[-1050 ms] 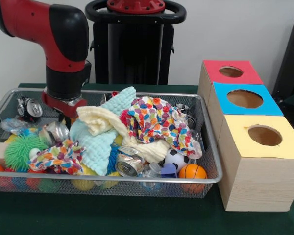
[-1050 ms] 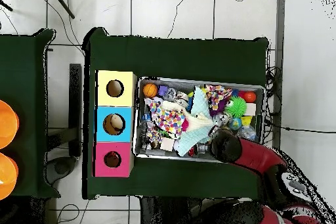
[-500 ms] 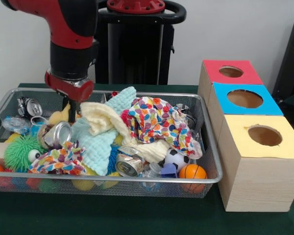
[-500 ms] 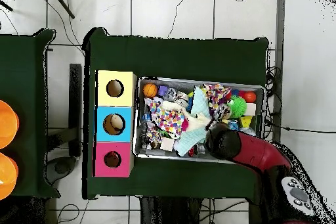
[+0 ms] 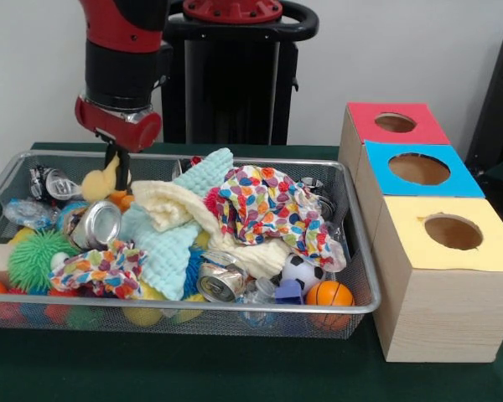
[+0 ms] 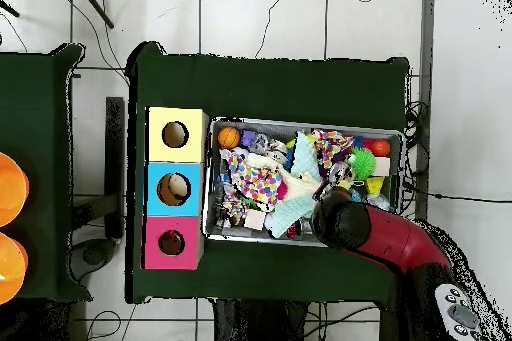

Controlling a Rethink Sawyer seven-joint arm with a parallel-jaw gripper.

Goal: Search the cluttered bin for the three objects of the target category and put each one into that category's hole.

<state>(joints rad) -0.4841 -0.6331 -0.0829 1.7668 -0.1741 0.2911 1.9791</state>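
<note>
My gripper [image 5: 117, 171] hangs over the left rear part of the wire bin [image 5: 235, 307], shut on a small yellow soft toy [image 5: 96, 185] that dangles just above the clutter. Below it lie a crushed can [image 5: 96, 224], a pale blue cloth [image 5: 163, 244] and a cream cloth [image 5: 178, 203]. To the right stand three boxes with round holes: red [image 5: 394, 123], blue [image 5: 418, 169], yellow [image 5: 453, 232]. In the overhead view the arm [image 6: 375, 237] covers the gripper at the bin's [image 6: 300, 122] lower right edge.
The bin also holds a multicoloured cloth [image 5: 272, 205], a green spiky ball [image 5: 35, 260], more crushed cans [image 5: 220, 281], a small football [image 5: 302, 270] and an orange ball [image 5: 329, 294]. The bin's wire walls rise around the clutter. The boxes stand close against its right side.
The gripper has risen out of the clutter with the yellow toy in it. The can under it has tipped and shifted slightly.
</note>
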